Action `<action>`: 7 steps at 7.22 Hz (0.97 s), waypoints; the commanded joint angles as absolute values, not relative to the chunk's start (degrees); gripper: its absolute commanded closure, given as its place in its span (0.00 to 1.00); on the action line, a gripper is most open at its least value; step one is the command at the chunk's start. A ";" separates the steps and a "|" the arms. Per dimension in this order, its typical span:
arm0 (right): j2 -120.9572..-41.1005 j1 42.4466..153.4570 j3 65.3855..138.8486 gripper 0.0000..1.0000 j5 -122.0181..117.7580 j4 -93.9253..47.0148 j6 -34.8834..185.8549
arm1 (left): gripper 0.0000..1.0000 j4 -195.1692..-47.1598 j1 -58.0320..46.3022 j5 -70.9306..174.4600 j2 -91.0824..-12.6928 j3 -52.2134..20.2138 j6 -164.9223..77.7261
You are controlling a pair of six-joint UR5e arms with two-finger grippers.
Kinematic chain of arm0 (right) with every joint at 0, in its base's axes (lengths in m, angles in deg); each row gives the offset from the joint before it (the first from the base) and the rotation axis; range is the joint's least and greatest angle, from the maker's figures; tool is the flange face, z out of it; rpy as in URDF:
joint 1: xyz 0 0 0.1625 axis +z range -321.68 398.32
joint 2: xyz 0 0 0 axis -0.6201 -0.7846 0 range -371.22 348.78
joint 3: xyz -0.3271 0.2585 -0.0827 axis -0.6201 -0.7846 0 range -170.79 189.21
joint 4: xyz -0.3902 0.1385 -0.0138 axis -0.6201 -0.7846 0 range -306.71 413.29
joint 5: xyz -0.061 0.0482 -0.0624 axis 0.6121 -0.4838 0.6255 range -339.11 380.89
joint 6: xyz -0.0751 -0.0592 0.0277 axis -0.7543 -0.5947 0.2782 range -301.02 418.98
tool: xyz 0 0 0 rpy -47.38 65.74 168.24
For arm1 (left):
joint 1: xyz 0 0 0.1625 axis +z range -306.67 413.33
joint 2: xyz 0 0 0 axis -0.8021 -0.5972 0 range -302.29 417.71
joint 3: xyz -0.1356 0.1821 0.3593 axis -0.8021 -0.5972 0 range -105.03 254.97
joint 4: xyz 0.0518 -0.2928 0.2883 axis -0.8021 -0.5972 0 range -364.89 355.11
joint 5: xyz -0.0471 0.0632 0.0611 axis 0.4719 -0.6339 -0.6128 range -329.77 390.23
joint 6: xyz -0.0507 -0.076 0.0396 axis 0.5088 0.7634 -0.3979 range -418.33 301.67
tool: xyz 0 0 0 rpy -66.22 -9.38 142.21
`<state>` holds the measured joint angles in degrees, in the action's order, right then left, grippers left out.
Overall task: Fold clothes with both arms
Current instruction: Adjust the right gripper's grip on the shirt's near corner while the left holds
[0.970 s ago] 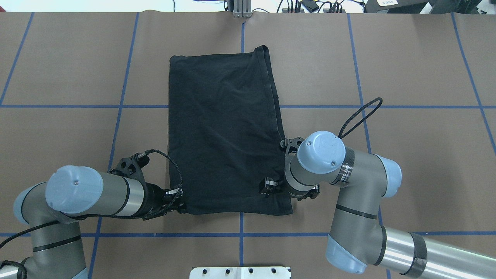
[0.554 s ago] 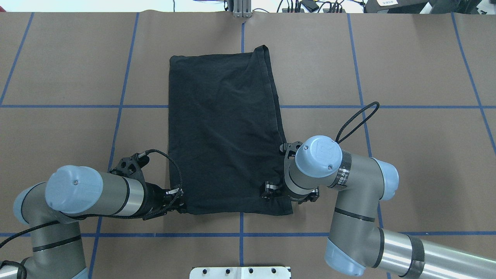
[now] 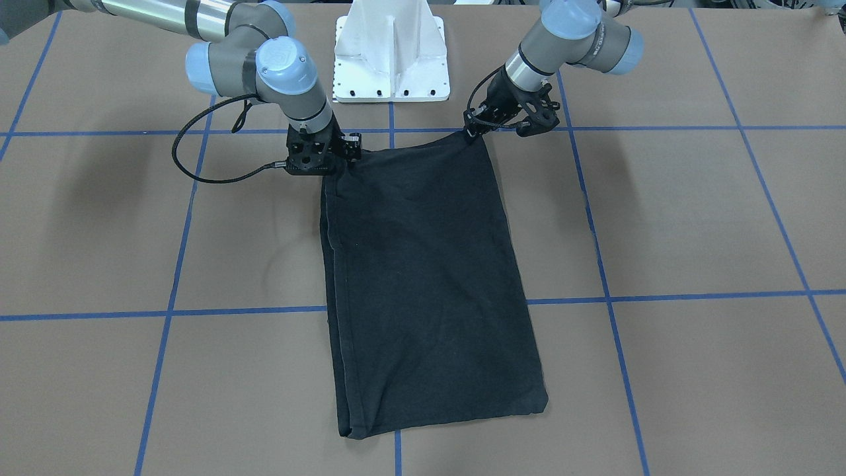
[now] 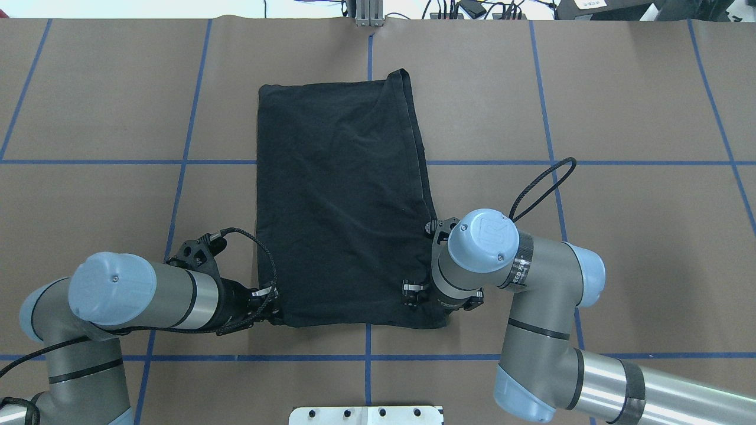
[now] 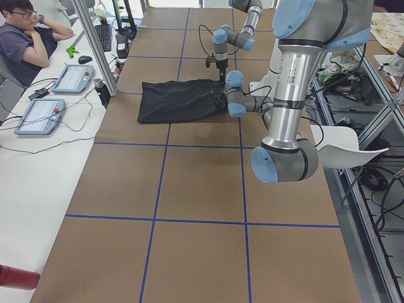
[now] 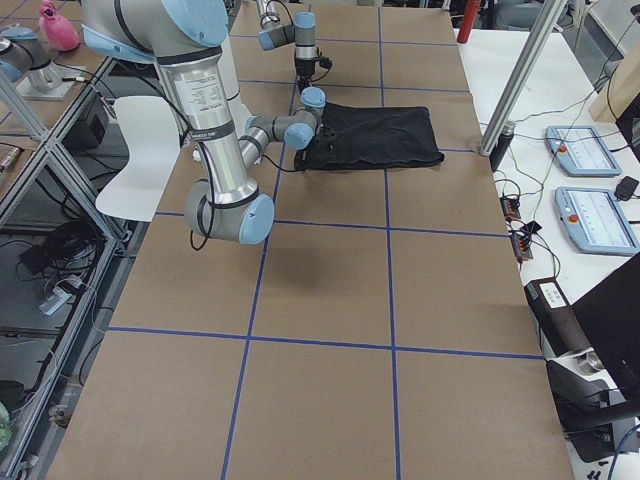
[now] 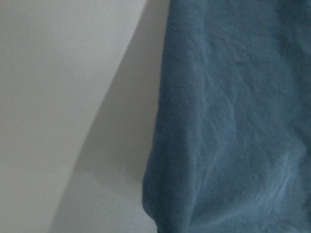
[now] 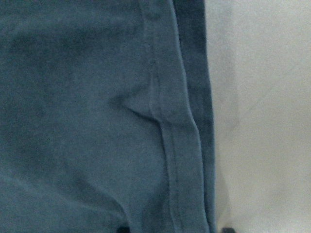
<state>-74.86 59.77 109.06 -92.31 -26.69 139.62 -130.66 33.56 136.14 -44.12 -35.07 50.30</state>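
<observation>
– Right arm (image 4: 481, 239) is now sitting a little nearer the robot's base than a second ago, its blue wrist cap drawn back towards the near hem. The left arm (image 4: 112, 289) is staying where it was.
– And the T-shirt (image 4: 342, 200)?
– It is lying in the middle of the brown worktop (image 4: 620, 118), folded lengthwise into a long black strip. The strip is running away from the robot and crossing one of the blue tape lines (image 4: 177, 162). Its far end is lying flat, and a doubled seam edge is showing along the robot's right side.
– What is the left end effector (image 4: 273, 308) doing?
– It is reaching in low from the side at the near left corner. In the front-facing view that corner is tapering up to a point at its fingertips, so it is gripping the cloth, fingers together on it.
– And the right end effector (image 3: 344, 160)?
– It is pointing straight down onto the near right corner and touching the fabric. Its wrist is hiding the fingers from above. The wrist camera is showing the hem running down the frame beside bare worktop, and two dark fingertips at the bottom edge. It is not clamping yet; the fingers are standing apart.
– Is the near hem lifting?
– It is stretching between the two end effectors, just in front of the white pedestal (image 3: 391, 59). It is raised off the surface at the left corner.
</observation>
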 commanded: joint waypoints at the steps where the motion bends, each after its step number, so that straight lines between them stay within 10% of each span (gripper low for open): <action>1: -74.85 59.68 109.05 0.30 -92.31 -26.69 139.67 | 1.00 -130.66 33.56 136.14 -44.07 -35.07 50.30; 6: -74.68 59.68 109.23 1.00 -92.22 -26.60 139.67 | 1.00 -130.66 33.56 136.14 -43.98 -35.07 50.30; 7: -74.50 59.68 109.23 1.00 -92.14 -26.51 139.76 | 1.00 -130.66 33.56 136.14 -43.98 -35.07 50.30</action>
<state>-74.62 59.67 109.19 -92.21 -26.57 139.69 -130.66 33.56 136.14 -43.99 -35.07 50.30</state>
